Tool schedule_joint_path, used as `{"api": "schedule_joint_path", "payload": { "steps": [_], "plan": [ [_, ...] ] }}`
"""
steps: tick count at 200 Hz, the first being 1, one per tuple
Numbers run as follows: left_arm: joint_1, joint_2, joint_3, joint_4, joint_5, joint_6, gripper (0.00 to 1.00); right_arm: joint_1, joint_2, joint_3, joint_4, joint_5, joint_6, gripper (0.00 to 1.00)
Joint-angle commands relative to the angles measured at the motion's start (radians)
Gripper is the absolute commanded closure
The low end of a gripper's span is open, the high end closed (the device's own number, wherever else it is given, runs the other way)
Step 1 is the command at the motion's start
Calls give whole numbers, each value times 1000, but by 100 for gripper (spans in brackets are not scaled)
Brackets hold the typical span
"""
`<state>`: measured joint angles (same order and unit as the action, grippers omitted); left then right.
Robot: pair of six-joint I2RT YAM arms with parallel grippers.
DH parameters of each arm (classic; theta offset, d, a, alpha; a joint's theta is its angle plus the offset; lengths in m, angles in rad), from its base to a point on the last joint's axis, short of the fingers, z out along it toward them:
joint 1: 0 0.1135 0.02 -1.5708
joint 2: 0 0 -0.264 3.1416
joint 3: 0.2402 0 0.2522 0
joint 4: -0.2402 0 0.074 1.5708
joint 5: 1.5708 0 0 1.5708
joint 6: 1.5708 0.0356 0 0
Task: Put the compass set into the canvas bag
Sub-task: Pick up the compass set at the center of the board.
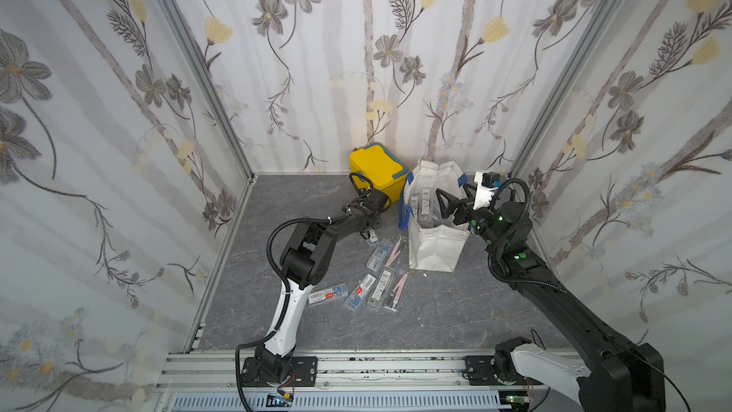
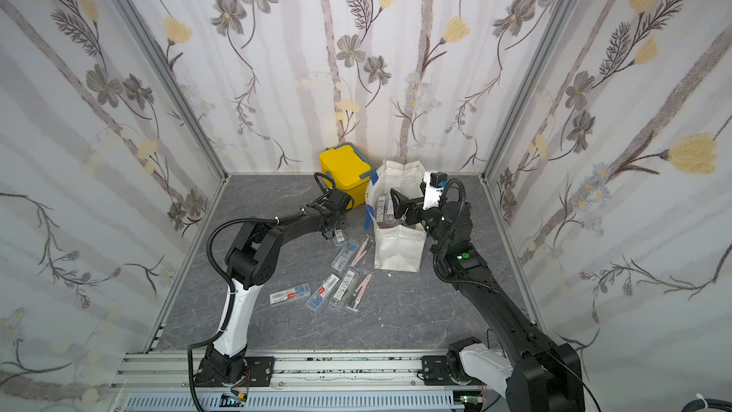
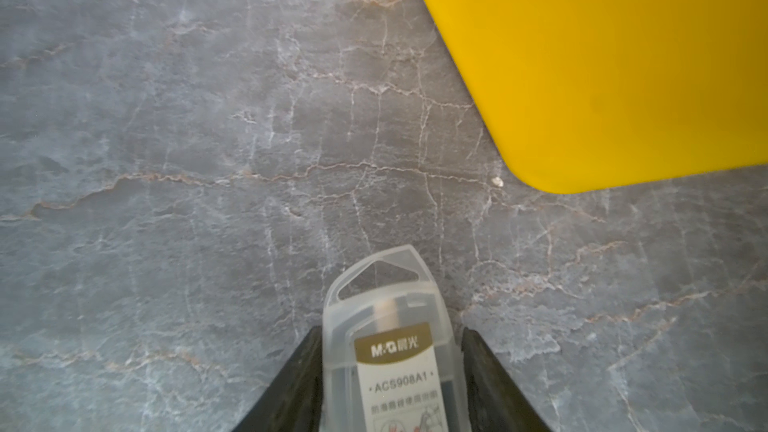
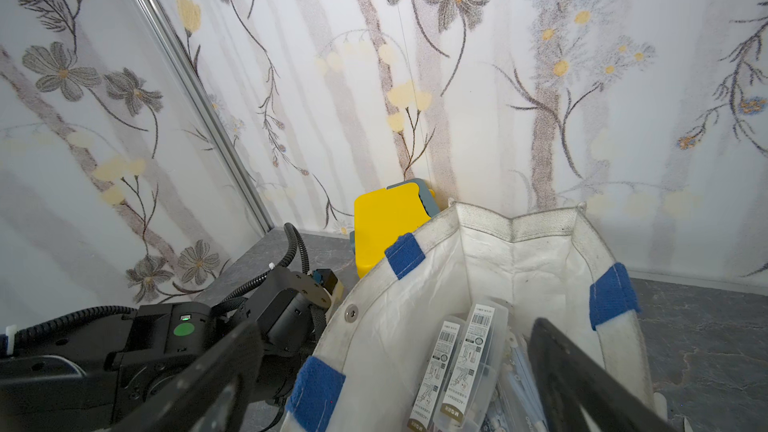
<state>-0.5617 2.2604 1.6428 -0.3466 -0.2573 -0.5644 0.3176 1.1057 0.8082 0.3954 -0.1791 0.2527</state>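
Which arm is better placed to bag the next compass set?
Left. The left end effector flanks a compass case by the yellow box; the right end effector hangs open and empty over the canvas bag.

Clear compass set (image 3: 390, 351) lies flat near upright open canvas bag (image 1: 435, 243)

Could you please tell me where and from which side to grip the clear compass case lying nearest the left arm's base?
Probably from straight above, jaws across the narrow width at the middle of the compass case: it lies flat on the table with both long edges free.
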Motion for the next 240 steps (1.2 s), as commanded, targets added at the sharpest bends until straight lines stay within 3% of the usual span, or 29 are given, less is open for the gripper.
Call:
{"api": "schedule_joint_path", "payload": {
  "steps": [1,109,183,240],
  "plan": [
    [12,-4,-53,-103,61,-28,50,1,6,9,43,-16,-2,0],
    [39,-186,-230,72,43,4,57,24,107,76,-17,-112,47,1],
    [44,-375,-342,152,-7,25,57,238,190,104,66,-59,-56,1],
    [67,-590,-474,238,-85,19,57,292,348,217,25,-156,129,1]
  ]
}}
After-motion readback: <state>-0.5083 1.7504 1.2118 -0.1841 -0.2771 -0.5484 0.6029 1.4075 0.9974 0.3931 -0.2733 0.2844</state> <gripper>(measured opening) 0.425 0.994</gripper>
